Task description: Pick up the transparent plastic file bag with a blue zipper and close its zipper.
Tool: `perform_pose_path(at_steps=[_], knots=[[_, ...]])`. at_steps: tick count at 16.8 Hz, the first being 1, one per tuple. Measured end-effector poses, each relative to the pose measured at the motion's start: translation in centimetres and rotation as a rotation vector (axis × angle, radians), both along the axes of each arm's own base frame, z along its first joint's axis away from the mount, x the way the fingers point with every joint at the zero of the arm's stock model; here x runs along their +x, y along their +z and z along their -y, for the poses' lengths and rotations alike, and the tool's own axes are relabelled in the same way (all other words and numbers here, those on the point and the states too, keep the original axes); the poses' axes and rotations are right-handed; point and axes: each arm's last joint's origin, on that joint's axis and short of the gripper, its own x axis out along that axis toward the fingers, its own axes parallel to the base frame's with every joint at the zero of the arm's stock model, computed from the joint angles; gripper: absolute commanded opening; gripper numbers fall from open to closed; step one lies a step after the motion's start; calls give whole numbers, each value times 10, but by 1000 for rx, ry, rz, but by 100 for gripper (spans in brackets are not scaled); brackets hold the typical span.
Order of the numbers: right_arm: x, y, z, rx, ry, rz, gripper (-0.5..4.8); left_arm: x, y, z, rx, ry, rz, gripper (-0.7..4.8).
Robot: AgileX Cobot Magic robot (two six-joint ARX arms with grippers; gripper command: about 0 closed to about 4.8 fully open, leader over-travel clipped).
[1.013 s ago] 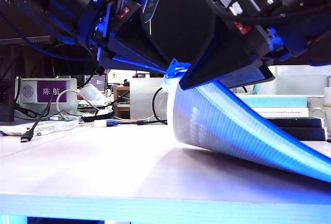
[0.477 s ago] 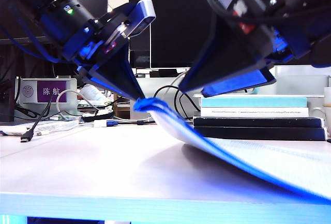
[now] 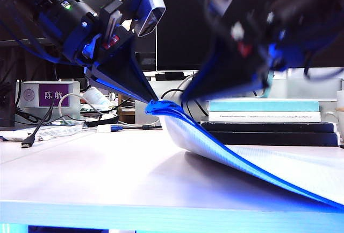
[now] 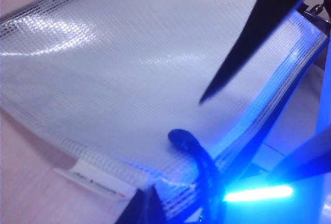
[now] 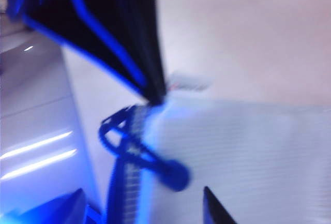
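1. The file bag (image 3: 242, 149) lies on the tabletop (image 3: 107, 174), sagging from its lifted corner toward the right edge; we judge it light, floppy and slick.
2. Our left pincer (image 3: 152, 101) is clamped on that corner by the zipper (image 4: 269, 115).
3. Our right pincer (image 3: 185, 99) hovers close, jaws parted, empty.
4. We judge the corded pull tab (image 5: 173, 175) the best hold.

The left tool (image 3: 152, 103) reaches down from the upper left of the exterior view, its dark fingers tapering together to one tip, pinched tight on the raised corner of the file bag (image 3: 226, 149). The right tool (image 3: 185, 99) slants down from the upper right, blurred, its fingertip ending just beside the left tool's tip. In its own wrist view the right tool's two fingers stand apart.
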Motion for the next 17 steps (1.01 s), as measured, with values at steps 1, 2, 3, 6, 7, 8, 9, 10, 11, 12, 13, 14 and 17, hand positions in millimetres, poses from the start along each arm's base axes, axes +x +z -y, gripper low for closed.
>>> perform_pose_path(at_steps=[1,2,3,6,7,8,9,10,11,12,13,14,17], knots=[[2,-7,-2,-20,7,-29,274,0,0,0,0,-3,1,-6],[3,-11,-4,-24,14,-41,274,0,0,0,-5,-11,1,-6],[4,-11,-4,-23,16,-40,274,0,0,0,-4,-14,3,-6],[8,3,-9,16,39,-15,274,2,-2,-3,92,52,60,-6],[10,6,-10,25,41,-6,274,2,-3,-4,121,62,78,-6],[10,8,-11,29,42,-1,274,2,-3,-4,141,62,95,-6],[10,7,-11,24,43,-4,274,2,-4,-4,149,34,113,-6],[11,5,-11,9,55,1,274,0,-4,-5,156,-13,130,-6],[11,3,-11,1,62,0,274,0,-5,-5,158,-38,136,-6],[12,0,-12,-8,74,-9,274,-1,-5,-4,161,-65,154,-6],[12,-2,-13,-11,81,-15,273,-1,-5,-4,160,-88,168,-6],[13,-5,-14,-17,99,-13,263,-2,-5,-4,155,-112,178,-6],[17,-15,-17,-61,138,17,220,-4,1,-3,138,-215,187,-6]])
